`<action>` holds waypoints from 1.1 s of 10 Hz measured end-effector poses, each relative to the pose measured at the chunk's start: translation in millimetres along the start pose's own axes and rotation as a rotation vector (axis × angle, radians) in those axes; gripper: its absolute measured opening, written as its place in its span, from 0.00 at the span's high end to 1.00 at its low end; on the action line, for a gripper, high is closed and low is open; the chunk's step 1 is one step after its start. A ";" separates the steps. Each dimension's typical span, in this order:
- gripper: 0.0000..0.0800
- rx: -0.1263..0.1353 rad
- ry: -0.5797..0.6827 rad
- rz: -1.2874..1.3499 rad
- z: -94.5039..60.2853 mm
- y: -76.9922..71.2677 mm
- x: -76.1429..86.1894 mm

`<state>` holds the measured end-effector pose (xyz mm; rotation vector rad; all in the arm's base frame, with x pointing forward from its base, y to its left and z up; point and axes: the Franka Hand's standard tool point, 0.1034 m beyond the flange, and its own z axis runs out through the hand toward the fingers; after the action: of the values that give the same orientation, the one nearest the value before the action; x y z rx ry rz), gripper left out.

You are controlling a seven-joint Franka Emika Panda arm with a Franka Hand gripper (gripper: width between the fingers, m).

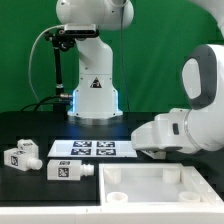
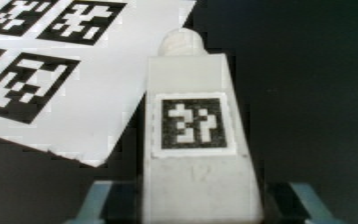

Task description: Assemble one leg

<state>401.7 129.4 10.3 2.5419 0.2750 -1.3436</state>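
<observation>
Claw (image 2: 197,205) straddles the leg (image 2: 197,120), a small white tagged plastic block lying on the black counter (image 2: 309,60). Jaws closed on either side, gripping it, squared lengthwise for a clean pinch.

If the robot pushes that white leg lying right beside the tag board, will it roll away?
Probably not: the leg looks flat-sided and blocky, so it should slide rather than roll. It seems to be hard plastic, so it is likely stiff and light. Its smooth sides might slip when squeezed.
</observation>
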 end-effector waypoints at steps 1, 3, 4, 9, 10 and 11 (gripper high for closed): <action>0.64 0.014 -0.002 -0.003 -5.7 3.1 -1.1; 0.64 0.115 0.035 0.026 -58.9 31.2 -4.5; 0.64 0.137 0.098 0.040 -81.1 41.0 -5.2; 0.64 0.145 0.381 0.084 -110.5 47.6 -2.3; 0.64 0.149 0.417 0.084 -111.4 47.1 -4.2; 0.64 0.164 0.464 0.066 -127.9 47.4 -7.1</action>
<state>511.1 123.4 91.9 2.9489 0.1667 -0.7650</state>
